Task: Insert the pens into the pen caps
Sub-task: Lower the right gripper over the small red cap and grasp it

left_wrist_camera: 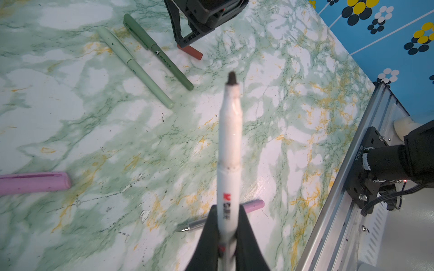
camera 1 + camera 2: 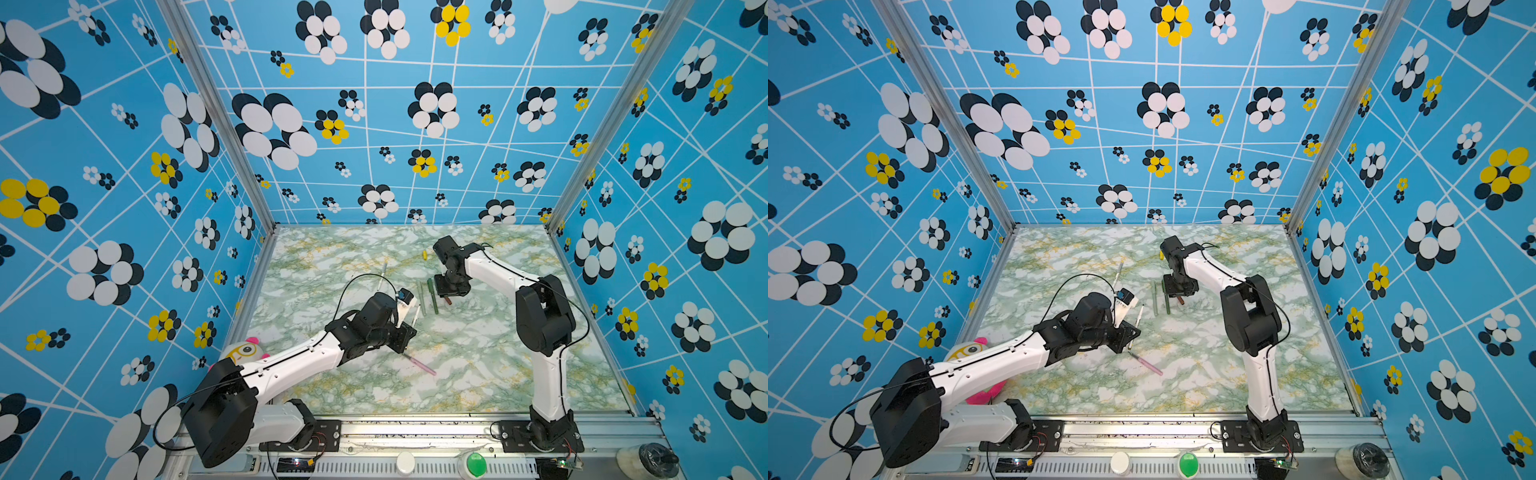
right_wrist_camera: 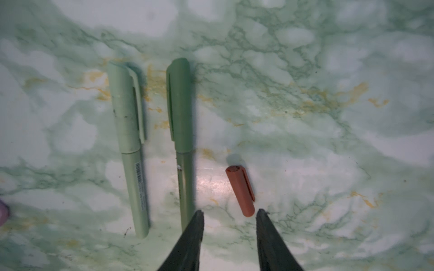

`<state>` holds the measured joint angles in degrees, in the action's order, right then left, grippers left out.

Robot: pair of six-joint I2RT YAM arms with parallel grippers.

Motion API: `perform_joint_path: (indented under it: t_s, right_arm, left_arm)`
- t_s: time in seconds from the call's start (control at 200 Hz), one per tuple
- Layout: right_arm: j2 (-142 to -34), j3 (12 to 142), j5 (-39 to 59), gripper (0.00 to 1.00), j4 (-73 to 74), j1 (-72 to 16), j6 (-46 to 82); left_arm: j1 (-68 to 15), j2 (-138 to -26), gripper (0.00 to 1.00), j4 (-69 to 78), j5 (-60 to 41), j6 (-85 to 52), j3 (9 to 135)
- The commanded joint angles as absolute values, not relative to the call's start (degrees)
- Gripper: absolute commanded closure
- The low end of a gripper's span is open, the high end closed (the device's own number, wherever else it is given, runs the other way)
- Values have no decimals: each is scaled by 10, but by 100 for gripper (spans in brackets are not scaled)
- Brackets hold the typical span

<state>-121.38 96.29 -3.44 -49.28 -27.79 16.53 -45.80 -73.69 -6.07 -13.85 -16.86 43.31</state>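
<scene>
**Brown cap next, its pen held ready**

The left fingers [image 1: 210,225] are clamped on the white pen [image 1: 230,131], its tip pointing away from them; the right fingers [image 3: 195,225] stand apart, with the near end of the brown cap [image 3: 240,190] between their tips on the tabletop [image 3: 328,140]; the next move is probably to close and lift; the dark green pen [image 3: 182,131] lies just beside one finger; past the other finger the tabletop is bare.

Top views high, wrist views near table [image 2: 478,374].
</scene>
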Motion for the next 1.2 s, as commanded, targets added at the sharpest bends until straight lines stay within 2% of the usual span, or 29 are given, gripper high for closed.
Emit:
perform_joint_path:
  t_s: [0.0, 0.13, 0.29, 0.74, 0.97, 1.194]
  right_arm:
    - [-1238, 988, -69, 61, -527, -275, 138]
    - [-1243, 990, -74, 62, -526, -277, 136]
    - [-1275, 997, -72, 72, -528, -279, 135]
    - [-1289, 996, -77, 88, -529, -279, 145]
    - [-1251, 981, -66, 91, -514, -275, 177]
    - [-1158, 941, -14, 92, -484, -249, 226]
  left_arm:
    - [-463, -741, 100, -74, -134, -164, 455]
    - [-463, -742, 100, -76, -132, -163, 457]
    - [-463, -745, 100, -76, -133, -162, 459]
    - [-464, -745, 100, -78, -130, -162, 462]
    - [-464, -749, 100, -82, -132, -161, 471]
    - [-470, -759, 100, -82, -133, -165, 479]
